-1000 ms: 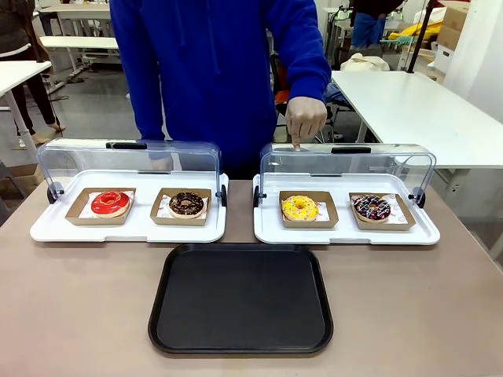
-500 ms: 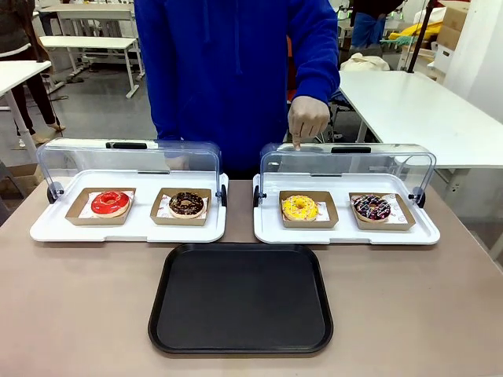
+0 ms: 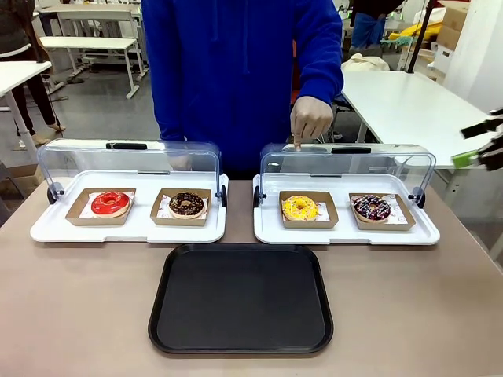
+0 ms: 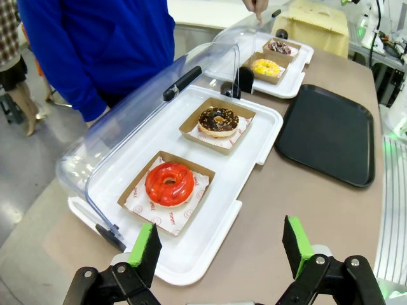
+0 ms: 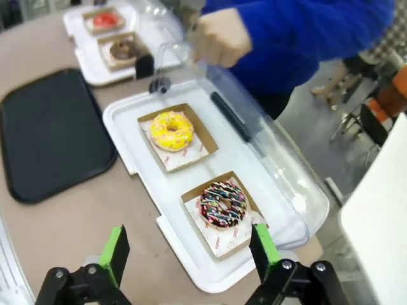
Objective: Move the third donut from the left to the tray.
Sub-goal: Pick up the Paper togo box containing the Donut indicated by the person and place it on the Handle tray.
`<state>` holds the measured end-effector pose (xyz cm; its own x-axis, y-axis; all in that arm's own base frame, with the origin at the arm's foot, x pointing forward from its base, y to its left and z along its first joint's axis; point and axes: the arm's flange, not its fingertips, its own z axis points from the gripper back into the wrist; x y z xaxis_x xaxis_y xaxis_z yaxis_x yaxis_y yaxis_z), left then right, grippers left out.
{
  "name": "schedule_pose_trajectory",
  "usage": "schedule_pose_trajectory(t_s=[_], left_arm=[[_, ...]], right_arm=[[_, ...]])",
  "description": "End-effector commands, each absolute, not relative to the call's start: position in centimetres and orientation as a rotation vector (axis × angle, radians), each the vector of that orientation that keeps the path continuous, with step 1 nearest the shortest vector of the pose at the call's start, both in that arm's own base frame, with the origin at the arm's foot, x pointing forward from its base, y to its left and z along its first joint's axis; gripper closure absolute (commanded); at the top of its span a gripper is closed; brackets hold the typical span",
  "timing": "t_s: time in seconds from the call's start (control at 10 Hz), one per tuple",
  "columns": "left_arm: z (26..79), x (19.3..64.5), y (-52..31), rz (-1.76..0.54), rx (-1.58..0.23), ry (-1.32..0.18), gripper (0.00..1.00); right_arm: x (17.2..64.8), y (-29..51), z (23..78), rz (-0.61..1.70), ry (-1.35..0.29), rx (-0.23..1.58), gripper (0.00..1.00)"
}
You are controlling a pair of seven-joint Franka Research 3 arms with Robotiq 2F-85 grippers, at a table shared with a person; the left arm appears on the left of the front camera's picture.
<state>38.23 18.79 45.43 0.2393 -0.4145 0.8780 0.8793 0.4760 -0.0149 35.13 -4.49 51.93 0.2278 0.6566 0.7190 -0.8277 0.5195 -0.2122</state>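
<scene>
Left gripper (image 4: pixel 219 246) spread wide, empty. Red donut (image 4: pixel 169 183) just ahead of it, chocolate donut (image 4: pixel 218 121) beyond. Right gripper (image 5: pixel 189 249) also spread, empty. Sprinkled dark donut (image 5: pixel 223 204) lies between it and the yellow donut (image 5: pixel 170 129) farther ahead on cardboard. Black tray (image 5: pixel 51 133) off to its left. Person's hand (image 5: pixel 219 38) above clear lid (image 5: pixel 273 165), blurred. Brown table (image 3: pixel 78 314), workshop behind.

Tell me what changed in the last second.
The right gripper has come in at the front view's right edge, jaws open, holding nothing. The person has shifted slightly toward the robot's right, the hand still pointing down at the right display's lid. Nothing was gripped or released. The third donut and the tray lie as before.
</scene>
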Motion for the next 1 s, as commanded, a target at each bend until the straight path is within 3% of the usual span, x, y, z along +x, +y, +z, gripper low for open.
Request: schedule_pose_trajectory(t_s=[0.0,0.4,0.7,0.9], left_arm=[[45.7,38.2,18.9,-0.971,-0.58,-0.951,0.0],[45.7,38.2,18.9,-0.971,-0.58,-0.951,0.0],[45.7,38.2,18.9,-0.971,-0.58,-0.951,0.0],[45.7,38.2,18.9,-0.971,-0.58,-0.951,0.0]], right_arm=[[33.4,2.0,49.2,1.14,-0.829,0.051,0.0],[33.8,10.8,45.3,1.312,-0.76,-0.099,0.0],[35.2,13.6,42.8,1.371,-0.619,-0.091,0.0],[36.6,13.3,42.2,1.392,-0.635,-0.079,0.0]])
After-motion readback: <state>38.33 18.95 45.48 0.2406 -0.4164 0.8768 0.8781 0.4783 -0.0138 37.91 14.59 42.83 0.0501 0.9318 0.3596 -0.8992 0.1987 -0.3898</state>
